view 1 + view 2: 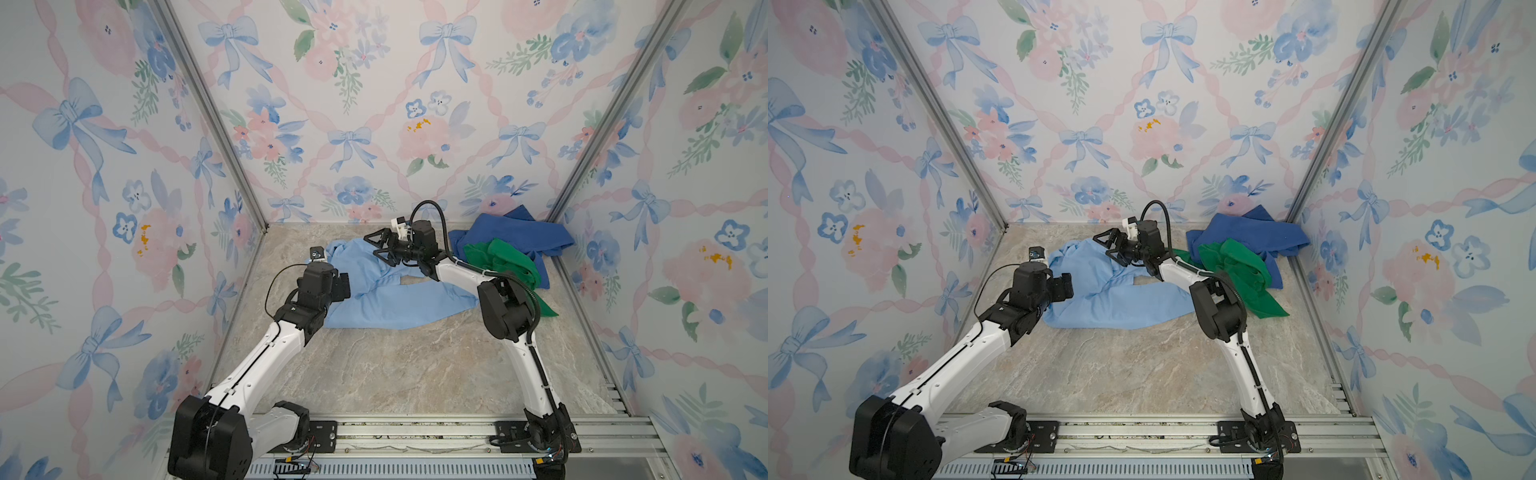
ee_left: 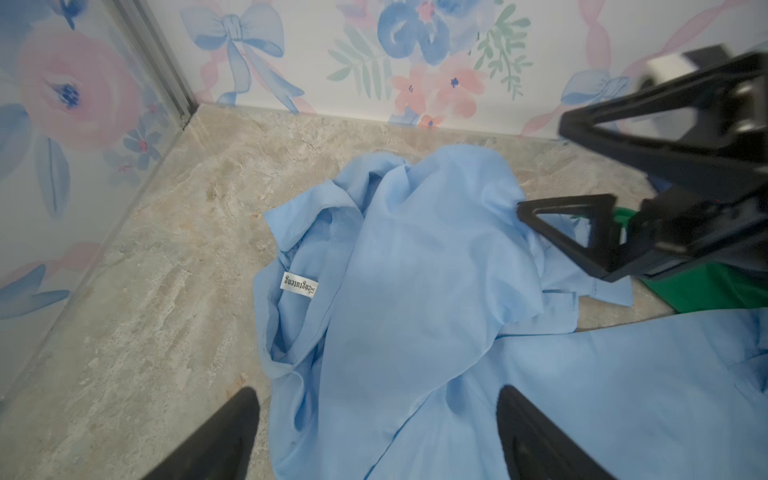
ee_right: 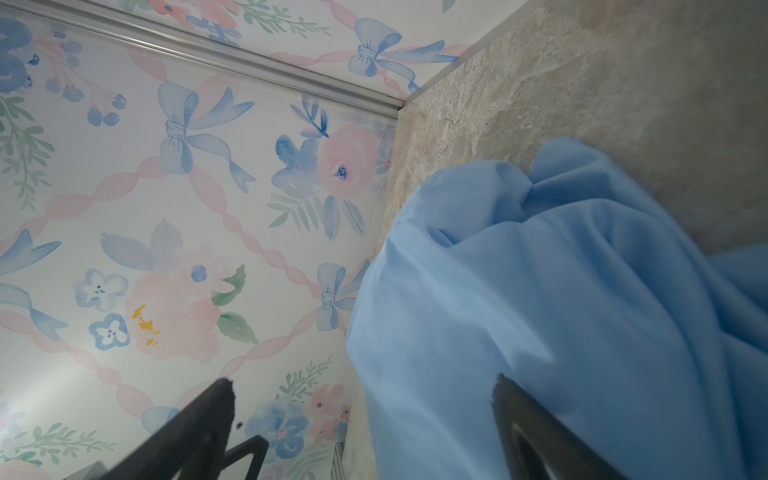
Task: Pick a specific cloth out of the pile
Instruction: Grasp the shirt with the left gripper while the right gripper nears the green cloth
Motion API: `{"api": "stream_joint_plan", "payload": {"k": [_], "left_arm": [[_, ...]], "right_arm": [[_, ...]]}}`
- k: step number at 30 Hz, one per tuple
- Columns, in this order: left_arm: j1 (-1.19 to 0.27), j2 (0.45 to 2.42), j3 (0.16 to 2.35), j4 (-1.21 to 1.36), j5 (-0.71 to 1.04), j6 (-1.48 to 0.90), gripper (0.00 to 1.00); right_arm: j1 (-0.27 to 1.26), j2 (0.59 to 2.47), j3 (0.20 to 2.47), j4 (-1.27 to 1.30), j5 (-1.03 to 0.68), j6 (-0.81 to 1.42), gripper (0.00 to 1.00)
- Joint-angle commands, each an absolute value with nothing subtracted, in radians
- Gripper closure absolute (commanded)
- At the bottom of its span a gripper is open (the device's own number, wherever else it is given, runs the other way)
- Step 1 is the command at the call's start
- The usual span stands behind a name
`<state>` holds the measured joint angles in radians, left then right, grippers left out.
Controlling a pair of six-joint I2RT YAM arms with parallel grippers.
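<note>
Both grippers are spread and empty, the left gripper (image 2: 377, 390) over the pale-blue cloth (image 1: 386, 299) lying at 11 o'clock, the right gripper (image 1: 371, 245) at its far fold — so I'd lift straight up, lest a finger drag it toward the pile (image 1: 511, 237) at 2 o'clock.

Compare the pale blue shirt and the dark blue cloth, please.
The pale blue shirt is sky blue; the dark blue cloth is royal blue. The shirt lies spread out near the middle; the dark blue cloth is bunched in the far right corner, partly under the green cloth. Both are soft fabric.
</note>
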<state>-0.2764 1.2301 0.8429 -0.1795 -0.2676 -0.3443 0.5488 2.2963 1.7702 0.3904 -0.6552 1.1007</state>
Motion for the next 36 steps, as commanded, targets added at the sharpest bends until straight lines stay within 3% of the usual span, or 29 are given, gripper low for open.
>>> {"api": "stream_joint_plan", "payload": {"k": [1,6,10,18,21,26,30,36], "left_arm": [[-0.217,1.338,0.914,-0.23,-0.201,-0.382,0.05],[-0.096,1.5,0.994,-0.229,-0.128,-0.439,0.02],[0.008,1.542,0.952,-0.225,-0.071,-0.595,0.07],[0.025,1.588,0.9,-0.128,-0.012,-0.627,0.17],[0.025,1.627,0.91,-0.124,-0.057,-0.658,0.31],[0.025,1.674,0.921,-0.114,-0.085,-0.7,0.45],[0.027,1.658,0.942,-0.094,-0.081,-0.705,1.0],[0.016,1.479,1.071,-0.129,-0.129,-0.636,1.0]], "right_arm": [[0.537,2.075,1.591,0.36,-0.621,0.913,0.0],[0.547,1.838,1.314,0.124,-0.496,0.681,0.03],[0.567,1.686,1.121,0.083,-0.457,0.631,0.03],[0.607,1.622,1.046,0.035,-0.494,0.591,0.03],[0.61,1.642,1.072,0.033,-0.518,0.596,0.03],[0.611,1.632,1.101,0.017,-0.513,0.61,0.03],[0.609,1.601,1.12,-0.011,-0.473,0.6,0.03],[0.583,1.539,1.106,-0.006,-0.425,0.606,0.03]]}}
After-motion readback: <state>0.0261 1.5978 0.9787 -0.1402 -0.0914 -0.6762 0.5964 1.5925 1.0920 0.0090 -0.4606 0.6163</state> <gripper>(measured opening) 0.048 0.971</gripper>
